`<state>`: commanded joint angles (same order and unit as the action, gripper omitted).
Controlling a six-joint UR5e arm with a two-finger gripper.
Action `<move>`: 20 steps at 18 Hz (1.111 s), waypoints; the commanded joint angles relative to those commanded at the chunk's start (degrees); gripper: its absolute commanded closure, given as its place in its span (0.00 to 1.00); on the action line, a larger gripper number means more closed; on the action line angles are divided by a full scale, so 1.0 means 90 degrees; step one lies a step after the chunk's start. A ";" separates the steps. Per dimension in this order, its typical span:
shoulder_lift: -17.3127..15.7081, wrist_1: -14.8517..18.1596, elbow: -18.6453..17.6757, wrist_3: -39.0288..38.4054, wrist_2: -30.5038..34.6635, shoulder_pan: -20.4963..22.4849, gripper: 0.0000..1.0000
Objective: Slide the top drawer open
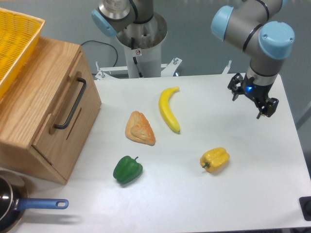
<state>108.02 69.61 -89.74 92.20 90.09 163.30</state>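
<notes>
Oak top drawer, frame left, looks shut w/ its black bar handle. Yellow basket on top; I can't see inside it. End effector upper right, fingers apart, holding nothing.

Grey tubular UR5e arm with pale blue joint caps, rising from a silver cylindrical base column bearing a small round sticker. Its black two-finger gripper shows a blue light.

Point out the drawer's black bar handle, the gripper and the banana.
black bar handle (71, 104), fixed camera, middle of the bar
gripper (253, 100), fixed camera, between its fingertips
banana (168, 109), fixed camera, middle of the fruit
</notes>
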 joint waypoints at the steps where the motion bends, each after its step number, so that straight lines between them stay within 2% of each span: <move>1: 0.0000 0.0000 0.0000 0.0000 0.0010 0.0000 0.00; 13: -0.0078 0.0000 0.0039 -0.0137 -0.0079 -0.0175 0.00; 15: -0.0185 0.0020 -0.0077 -0.0166 -0.0185 -0.0166 0.00; 17: -0.0195 0.0078 -0.0107 -0.0535 -0.0360 -0.0078 0.00; 20: -0.0215 0.0438 -0.0146 -0.1344 -0.0595 -0.0107 0.00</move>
<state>106.09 73.55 -91.05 80.10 84.73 162.34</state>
